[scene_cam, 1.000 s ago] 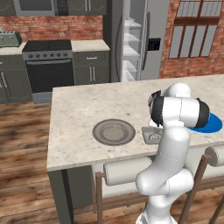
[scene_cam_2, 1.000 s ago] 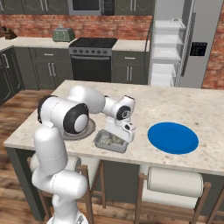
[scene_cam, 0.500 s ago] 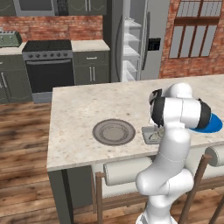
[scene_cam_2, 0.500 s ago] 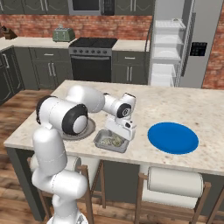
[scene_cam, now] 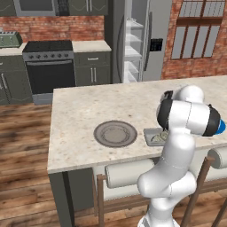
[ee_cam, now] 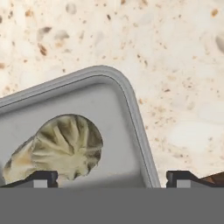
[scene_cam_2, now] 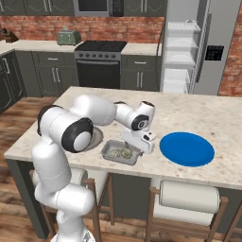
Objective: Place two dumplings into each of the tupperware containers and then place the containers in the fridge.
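A shallow grey tupperware container lies near the counter's front edge, with dumplings inside it. In the hand view one corner of the tupperware container shows, holding a wrinkled tan dumpling with a second lump against its side. My gripper hangs open just above that corner, gripping nothing: one fingertip is over the dumpling, the other outside the rim over the counter. From the right base the gripper points down at the tray's right end. The fridge stands open behind the island.
A round blue plate lies right of the tray, and a round grey plate left of it. Stools stand under the counter's front edge. A black oven range sits at the back wall.
The fingers have spread a little wider above the tray. The arm has moved the gripper right, towards the tray's right end, and the dumplings stay in the container.
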Motion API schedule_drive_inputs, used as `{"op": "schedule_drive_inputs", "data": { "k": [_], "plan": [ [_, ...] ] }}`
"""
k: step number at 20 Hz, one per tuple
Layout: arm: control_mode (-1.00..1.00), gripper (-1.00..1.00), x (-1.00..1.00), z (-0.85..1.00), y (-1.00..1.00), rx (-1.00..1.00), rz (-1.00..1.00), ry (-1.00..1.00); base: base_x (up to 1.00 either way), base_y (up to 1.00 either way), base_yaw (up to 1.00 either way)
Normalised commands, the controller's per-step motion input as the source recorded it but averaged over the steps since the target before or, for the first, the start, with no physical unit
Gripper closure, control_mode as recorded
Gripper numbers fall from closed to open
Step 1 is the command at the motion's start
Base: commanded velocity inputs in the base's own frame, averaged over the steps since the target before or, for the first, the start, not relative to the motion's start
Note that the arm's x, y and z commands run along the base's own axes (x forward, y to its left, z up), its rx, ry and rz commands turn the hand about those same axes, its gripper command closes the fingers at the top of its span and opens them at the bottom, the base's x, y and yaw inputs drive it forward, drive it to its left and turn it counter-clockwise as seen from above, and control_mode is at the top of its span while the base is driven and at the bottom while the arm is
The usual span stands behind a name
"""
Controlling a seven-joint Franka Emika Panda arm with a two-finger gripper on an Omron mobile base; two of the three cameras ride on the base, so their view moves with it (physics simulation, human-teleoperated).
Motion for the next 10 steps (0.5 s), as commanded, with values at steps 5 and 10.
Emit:
{"op": "schedule_drive_inputs", "data": {
  "k": [5, 10],
  "plan": [
    [-1.0, -1.0, 0.22, -0.01, -0.61, 0.0, 0.01, 0.0, 0.0, 0.0, 0.0],
    [-1.0, -1.0, 0.26, -0.38, -0.13, 0.0, 0.17, -0.06, 0.0, 0.0, 0.0]
  ]
}}
